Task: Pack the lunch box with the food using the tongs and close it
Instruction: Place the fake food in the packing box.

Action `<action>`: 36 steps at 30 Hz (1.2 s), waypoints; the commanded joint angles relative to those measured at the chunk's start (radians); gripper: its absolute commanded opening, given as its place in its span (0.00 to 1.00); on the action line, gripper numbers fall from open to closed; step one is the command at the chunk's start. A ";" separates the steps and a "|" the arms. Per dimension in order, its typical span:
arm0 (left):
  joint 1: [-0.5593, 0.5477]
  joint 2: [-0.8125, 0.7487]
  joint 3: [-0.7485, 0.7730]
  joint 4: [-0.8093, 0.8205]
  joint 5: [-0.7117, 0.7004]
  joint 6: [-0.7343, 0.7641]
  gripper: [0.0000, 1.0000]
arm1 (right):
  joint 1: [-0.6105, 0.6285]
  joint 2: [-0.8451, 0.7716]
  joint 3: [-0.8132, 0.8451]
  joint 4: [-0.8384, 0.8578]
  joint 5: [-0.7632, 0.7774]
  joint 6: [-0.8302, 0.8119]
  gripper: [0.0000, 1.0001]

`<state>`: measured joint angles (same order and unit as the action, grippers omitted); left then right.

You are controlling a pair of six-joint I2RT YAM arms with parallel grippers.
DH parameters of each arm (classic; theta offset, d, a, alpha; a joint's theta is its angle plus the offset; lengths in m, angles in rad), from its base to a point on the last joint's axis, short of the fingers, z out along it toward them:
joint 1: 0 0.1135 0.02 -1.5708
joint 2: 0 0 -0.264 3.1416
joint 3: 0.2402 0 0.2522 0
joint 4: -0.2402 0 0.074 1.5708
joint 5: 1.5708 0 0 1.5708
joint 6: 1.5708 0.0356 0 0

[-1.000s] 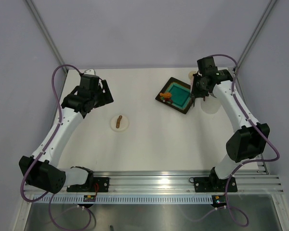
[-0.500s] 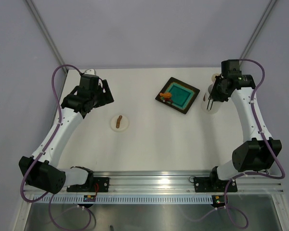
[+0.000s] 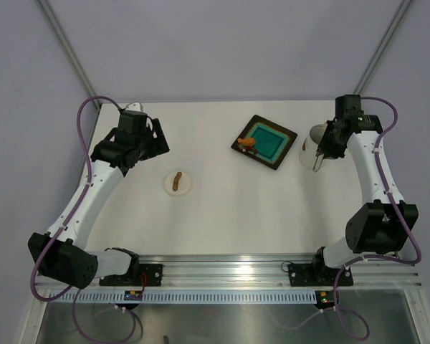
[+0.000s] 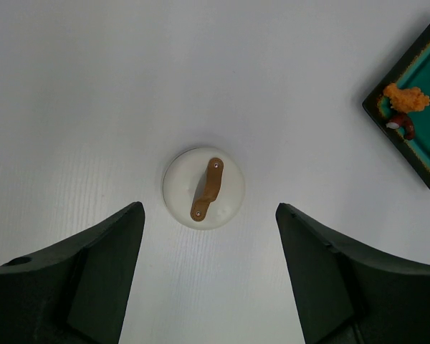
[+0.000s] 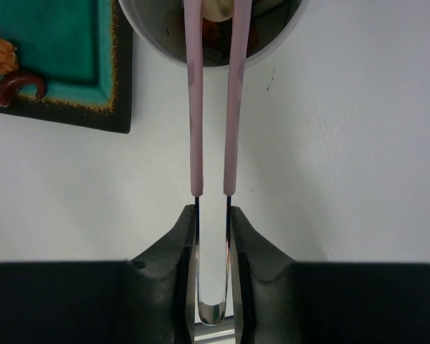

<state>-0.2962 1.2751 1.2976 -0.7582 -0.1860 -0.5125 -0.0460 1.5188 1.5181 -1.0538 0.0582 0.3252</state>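
Left gripper gapes wide; right gripper is clamped narrow.

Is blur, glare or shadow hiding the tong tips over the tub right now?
Right wrist: tongs sharp, but their tips are cropped by the top edge, and the lunch box interior is shadowed. Top external: even light, no glare, tongs tiny. Left wrist: lid crisp.

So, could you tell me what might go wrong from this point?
1. The tongs, shut in the right hand, reach into the mouth of the lunch box; a sideways swing could catch its rim and tip it.
2. The orange piece and brown-red piece sit near the edge of the tray; a nudge might push them off.
3. The lid lies far from the lunch box, under the open left hand: a long carry.
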 commanded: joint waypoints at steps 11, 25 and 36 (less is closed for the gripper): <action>0.005 -0.006 0.020 0.043 0.016 0.017 0.78 | -0.002 0.034 -0.003 0.026 -0.046 -0.006 0.23; 0.006 -0.002 0.019 0.043 0.016 0.016 0.78 | -0.002 0.053 -0.002 0.029 -0.043 -0.011 0.37; 0.005 0.000 0.019 0.043 0.013 0.014 0.78 | -0.002 0.041 -0.001 0.028 -0.040 -0.012 0.43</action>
<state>-0.2958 1.2778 1.2976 -0.7555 -0.1799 -0.5125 -0.0460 1.5753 1.5097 -1.0439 0.0319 0.3218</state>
